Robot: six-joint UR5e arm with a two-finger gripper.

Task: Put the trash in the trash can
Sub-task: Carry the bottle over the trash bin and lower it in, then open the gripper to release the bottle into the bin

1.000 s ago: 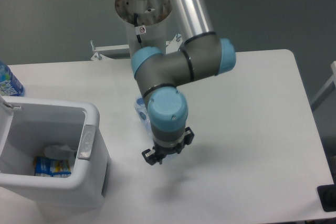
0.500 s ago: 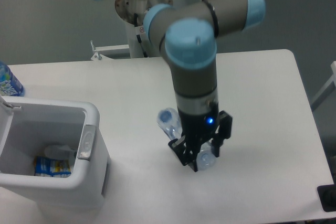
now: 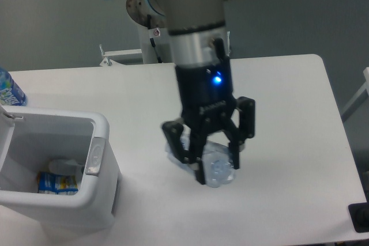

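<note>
clear dented bottle [image 3: 214, 168] apparently lifted, white trash can [image 3: 102, 128] open, well left

A white table [image 3: 300, 113] fills most of the view, a bottle with a blue printed label [image 3: 8, 90] stands at its far left edge, and a white metal bracket [image 3: 118, 56] sits behind it.

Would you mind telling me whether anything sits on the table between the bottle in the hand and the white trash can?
Nothing visible does. The hand grips the clear bottle, and only bare table lies between it and the trash can at the left.
</note>
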